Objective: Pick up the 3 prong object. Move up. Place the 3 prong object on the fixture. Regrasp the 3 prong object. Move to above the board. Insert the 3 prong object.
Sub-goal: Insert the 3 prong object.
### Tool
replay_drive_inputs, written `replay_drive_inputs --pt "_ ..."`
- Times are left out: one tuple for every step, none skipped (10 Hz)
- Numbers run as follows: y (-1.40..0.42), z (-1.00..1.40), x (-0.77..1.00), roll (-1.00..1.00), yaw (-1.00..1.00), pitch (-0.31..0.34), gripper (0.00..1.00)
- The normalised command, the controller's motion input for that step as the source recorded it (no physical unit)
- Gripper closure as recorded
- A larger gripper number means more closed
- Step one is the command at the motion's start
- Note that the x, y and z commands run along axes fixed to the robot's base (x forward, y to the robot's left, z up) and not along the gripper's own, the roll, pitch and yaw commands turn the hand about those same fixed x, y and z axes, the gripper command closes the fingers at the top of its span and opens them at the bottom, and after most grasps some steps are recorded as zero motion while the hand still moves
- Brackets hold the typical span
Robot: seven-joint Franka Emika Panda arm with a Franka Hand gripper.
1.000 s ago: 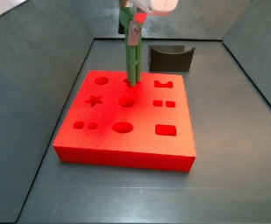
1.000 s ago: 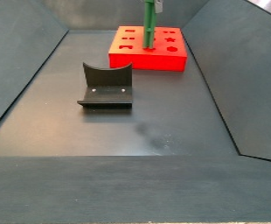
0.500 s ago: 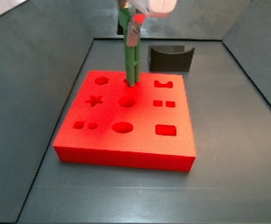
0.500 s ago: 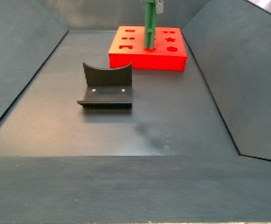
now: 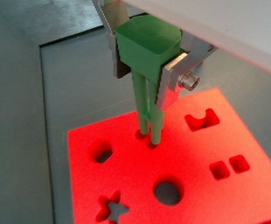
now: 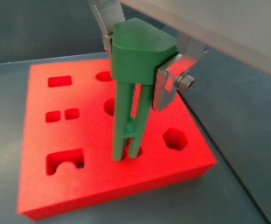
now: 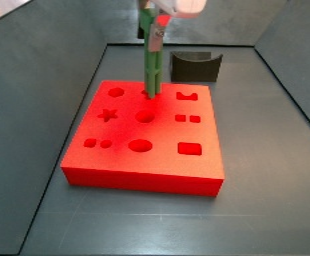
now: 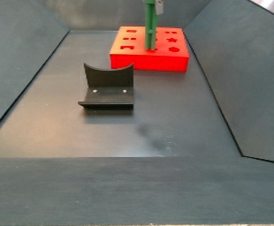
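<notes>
Gripping 3 prong object (image 6: 138, 96) upright, claw (image 6: 142, 54) above board (image 6: 68, 179) edge.

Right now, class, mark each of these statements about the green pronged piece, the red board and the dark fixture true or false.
1. The 3 prong object stands upright on the board. True.
2. The gripper fingers clamp its top. True.
3. The fixture holds the piece. False: it holds nothing.
4. The prongs sit at the star cut-out. False: the star is apart from them.
5. The board rests on the fixture. False: they stand apart.
</notes>
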Motion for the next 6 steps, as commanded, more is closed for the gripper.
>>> replay_drive_inputs --pt "0.11 -0.64 0.15 0.0 0.0 0.271 1.0" --pt "0.03 -0.46 0.0 -0.01 -0.06 0.17 1.0" --pt "-0.02 -0.07 -0.23 0.0 -0.15 0.0 1.0" --pt "-0.12 0.0 -0.29 0.0 -0.16 0.0 1.0" --pt "-0.18 0.0 -0.31 0.04 -0.17 0.0 1.0" --pt "-0.2 0.0 -0.31 0.05 -0.2 0.0 1.0"
